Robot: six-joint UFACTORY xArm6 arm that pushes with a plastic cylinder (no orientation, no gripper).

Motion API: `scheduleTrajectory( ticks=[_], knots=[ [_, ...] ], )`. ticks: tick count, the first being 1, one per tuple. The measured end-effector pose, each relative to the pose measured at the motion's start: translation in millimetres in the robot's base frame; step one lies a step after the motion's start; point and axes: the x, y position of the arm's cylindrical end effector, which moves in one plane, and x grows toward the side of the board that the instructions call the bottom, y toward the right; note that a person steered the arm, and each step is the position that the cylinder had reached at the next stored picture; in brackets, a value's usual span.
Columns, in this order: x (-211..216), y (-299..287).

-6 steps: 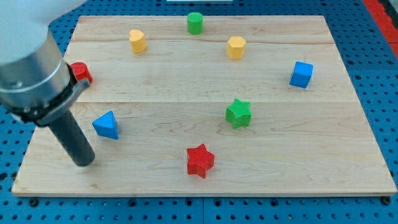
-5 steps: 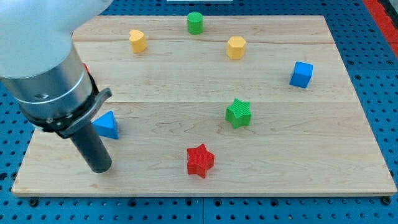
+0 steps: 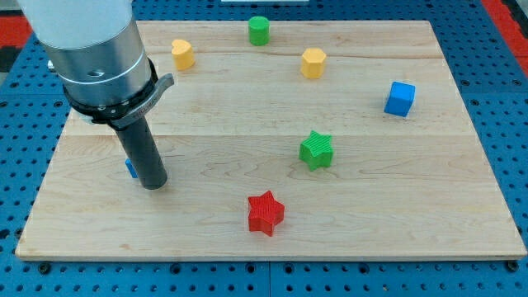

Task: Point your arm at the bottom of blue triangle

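Note:
The blue triangle lies at the view's left on the wooden board. It is almost wholly hidden behind the dark rod; only a blue sliver shows at the rod's left side. My tip rests on the board just below and right of that sliver, at the triangle's lower edge. I cannot tell whether the tip touches the block.
A red star lies at the bottom centre and a green star to its upper right. A blue cube is at the right. Two yellow blocks and a green cylinder are near the top. The arm hides the red block at the left.
The rod has moved right and up from the board's lower left to the blue triangle. It now covers the triangle and the red block at the left. No block has visibly moved.

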Motion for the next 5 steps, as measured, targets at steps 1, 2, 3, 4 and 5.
scheduleTrajectory(
  ticks=[1, 2, 3, 4, 5],
  knots=[
    [4, 0],
    [4, -5],
    [7, -11],
    [6, -13],
    [6, -21]
  ],
)
